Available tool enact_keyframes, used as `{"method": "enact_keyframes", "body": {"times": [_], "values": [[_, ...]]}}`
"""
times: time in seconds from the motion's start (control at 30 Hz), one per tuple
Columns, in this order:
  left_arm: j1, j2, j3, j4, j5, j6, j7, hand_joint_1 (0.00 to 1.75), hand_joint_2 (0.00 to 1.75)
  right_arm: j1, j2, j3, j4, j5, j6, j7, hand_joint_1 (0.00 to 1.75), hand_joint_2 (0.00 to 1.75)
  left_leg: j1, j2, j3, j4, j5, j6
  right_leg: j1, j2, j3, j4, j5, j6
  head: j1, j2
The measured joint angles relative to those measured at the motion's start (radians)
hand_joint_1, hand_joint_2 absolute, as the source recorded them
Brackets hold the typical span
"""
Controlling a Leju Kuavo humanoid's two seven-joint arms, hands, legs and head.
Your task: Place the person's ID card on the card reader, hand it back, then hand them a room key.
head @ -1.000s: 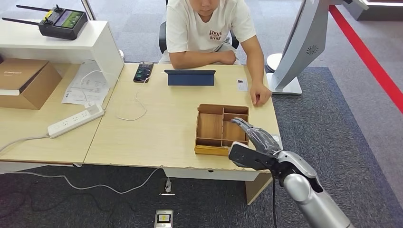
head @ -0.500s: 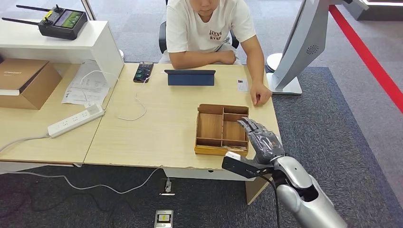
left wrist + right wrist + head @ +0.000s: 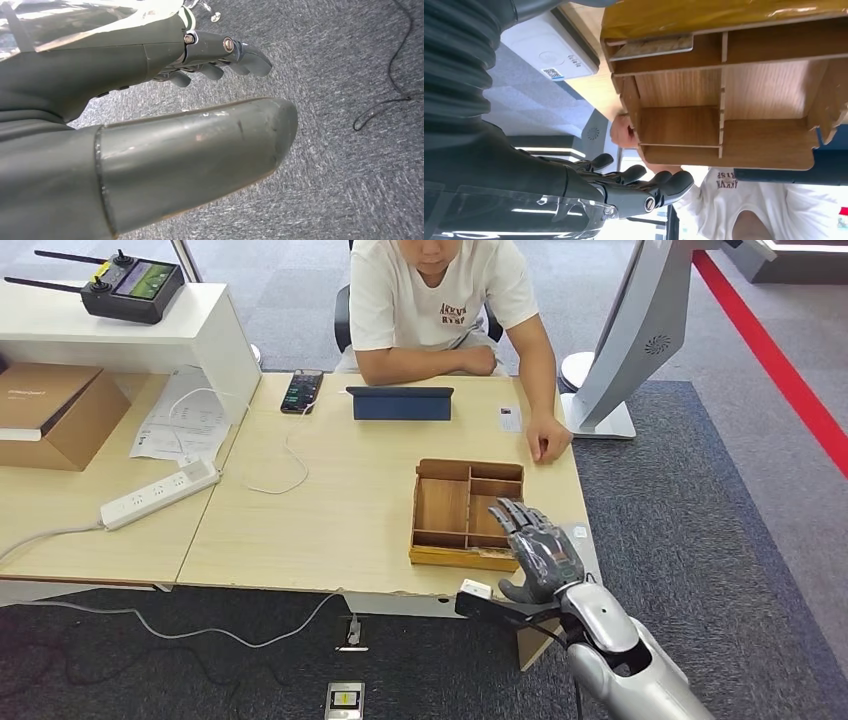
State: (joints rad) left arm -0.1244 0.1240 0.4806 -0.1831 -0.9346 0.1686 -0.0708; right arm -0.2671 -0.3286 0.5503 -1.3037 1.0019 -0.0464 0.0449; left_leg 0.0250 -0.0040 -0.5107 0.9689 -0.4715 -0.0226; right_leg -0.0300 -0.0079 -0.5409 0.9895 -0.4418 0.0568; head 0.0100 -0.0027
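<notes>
A: Where is the right robot hand (image 3: pixel 538 552)?

B: Raised at the near right corner of the worktop (image 3: pixel 330 510), just beside the tray (image 3: pixel 466 512). Its fingers (image 3: pixel 517 521) are spread and point forward, and nothing is held in them. In the right wrist view the same robot hand (image 3: pixel 624 187) shows fingers apart with nothing between them.

A: And the left robot hand (image 3: pixel 150 100)?

B: It hangs over grey carpet (image 3: pixel 350 175). The thumb (image 3: pixel 200 150) is straight and the fingers (image 3: pixel 235 52) are loosely extended, holding nothing. A black cable (image 3: pixel 385 95) lies on the carpet near it.

A: The ID card?

B: A small white card (image 3: pixel 510 418) lies flat on the worktop at the far right, just beside the person's hand (image 3: pixel 548 440), which rests on the surface. I cannot read it, so whether it is the ID I cannot tell.

A: The card reader?

B: A white flat device (image 3: pixel 551 52) sits at the worktop's edge next to the tray, seen in the right wrist view; in the head view a sliver of it (image 3: pixel 577 532) shows beside the raised robot hand.

A: What is in the tray?

B: It is a wooden tray with dividers. One narrow compartment holds a flat pale card (image 3: pixel 656 46); the others look bare.

A: Anything else?

B: A blue tablet case (image 3: pixel 400 402) stands before the person (image 3: pixel 440 300), with a phone (image 3: pixel 301 391) to its side and a power strip (image 3: pixel 160 493) on the neighbouring desk.
</notes>
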Motion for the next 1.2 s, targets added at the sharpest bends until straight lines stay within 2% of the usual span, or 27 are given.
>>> {"method": "enact_keyframes", "body": {"times": [0.27, 0.53, 0.8, 1.2], "values": [[0.000, 0.000, 0.013, 0.000, 0.001, 0.001, -0.003, 0.00, 0.00, 0.006, 0.019, 0.021, 0.018, 0.011, -0.023, -0.017, 0.00, 1.75, 0.000, 0.000, 0.000, 0.000, 0.000, 0.000, 0.000, 0.000, 0.000, 0.000, 0.000, 0.000, 0.000, 0.000], [-0.001, 0.000, 0.015, 0.000, -0.009, 0.005, -0.008, 0.00, 0.00, -0.014, 0.067, 0.042, 0.085, 0.042, -0.149, -0.068, 0.00, 1.75, 0.000, 0.000, 0.000, 0.000, 0.000, 0.000, 0.000, 0.000, 0.000, 0.000, 0.000, 0.000, 0.000, 0.000], [-0.002, -0.003, 0.016, 0.000, -0.010, 0.011, -0.010, 0.00, 0.00, -0.054, 0.135, 0.057, 0.199, 0.062, -0.263, -0.073, 0.00, 1.75, 0.000, 0.000, 0.000, 0.000, 0.000, 0.000, 0.000, 0.000, 0.000, 0.000, 0.000, 0.000, 0.000, 0.000], [-0.002, -0.004, 0.022, 0.000, -0.007, 0.017, -0.001, 0.00, 0.00, -0.089, 0.181, 0.068, 0.352, 0.050, -0.309, -0.104, 0.00, 1.75, 0.000, 0.000, 0.000, 0.000, 0.000, 0.000, 0.000, 0.000, 0.000, 0.000, 0.000, 0.000, 0.000, 0.000]]}}
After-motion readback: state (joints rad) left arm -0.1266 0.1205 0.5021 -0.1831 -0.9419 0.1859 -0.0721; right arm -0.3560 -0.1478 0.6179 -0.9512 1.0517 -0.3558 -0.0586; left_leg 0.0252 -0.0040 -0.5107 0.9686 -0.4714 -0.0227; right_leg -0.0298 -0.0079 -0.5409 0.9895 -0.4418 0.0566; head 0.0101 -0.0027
